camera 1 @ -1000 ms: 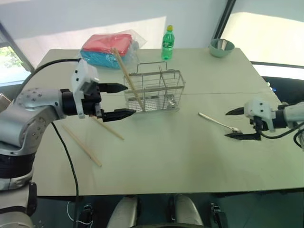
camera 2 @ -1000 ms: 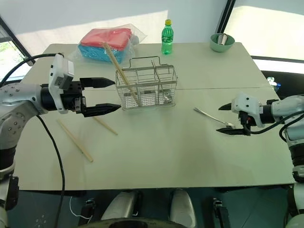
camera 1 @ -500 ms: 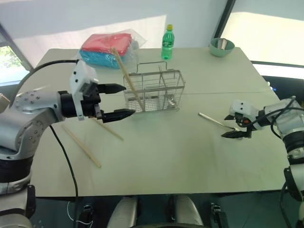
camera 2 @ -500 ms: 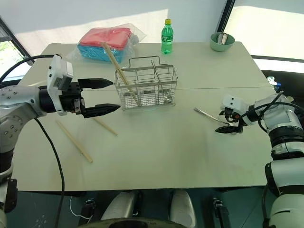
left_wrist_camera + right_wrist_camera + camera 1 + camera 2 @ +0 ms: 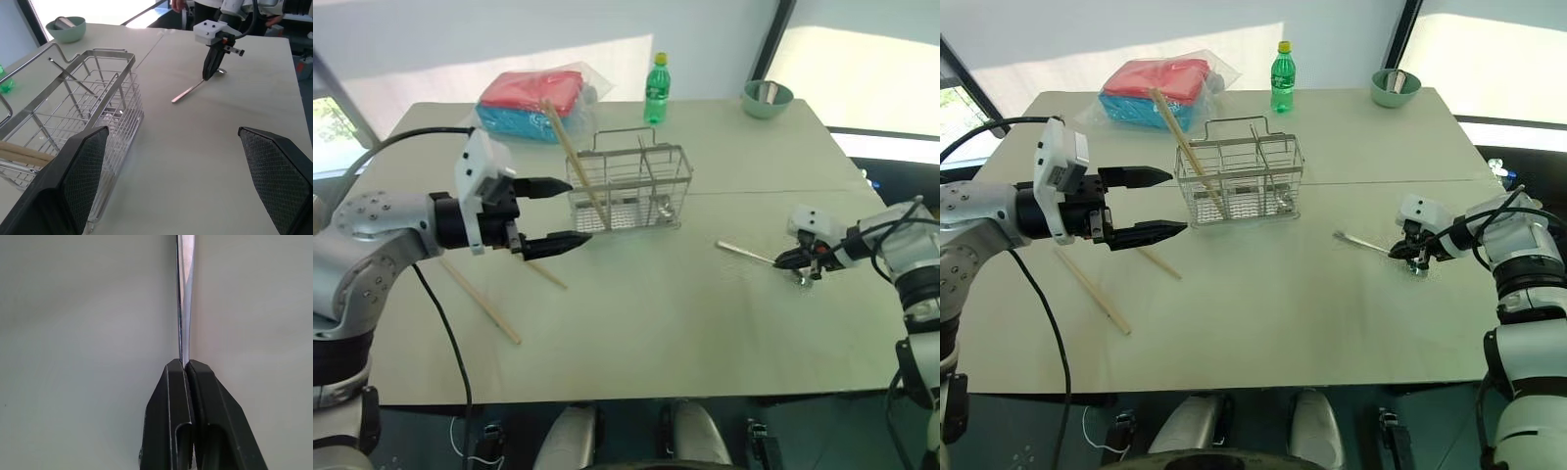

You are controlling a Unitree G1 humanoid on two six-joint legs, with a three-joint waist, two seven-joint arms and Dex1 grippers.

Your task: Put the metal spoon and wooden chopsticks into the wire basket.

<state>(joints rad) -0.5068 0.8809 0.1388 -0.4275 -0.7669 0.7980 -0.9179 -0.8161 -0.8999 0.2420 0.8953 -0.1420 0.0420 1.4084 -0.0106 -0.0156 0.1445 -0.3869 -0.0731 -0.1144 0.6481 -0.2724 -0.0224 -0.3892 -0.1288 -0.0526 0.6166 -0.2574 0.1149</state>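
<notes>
My right end effector (image 5: 1414,256), open a second ago, has clamped on the metal spoon (image 5: 1363,242) at the right of the frame; the handle lies on the worktop (image 5: 1263,313), so lifting comes next. My left end effector (image 5: 1160,203) hangs released left of the wire basket (image 5: 1239,183) at upper centre. Two wooden chopsticks lean inside it; two wooden chopsticks (image 5: 1093,290) lie lower left. The spoon's bowl shows just past my fingers.

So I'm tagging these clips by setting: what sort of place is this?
Probably an indoor test room set up as a dining table, not a real kitchen: one plain pale table by big bright windows, holding a wire basket, a green bottle and a green bowl.
</notes>
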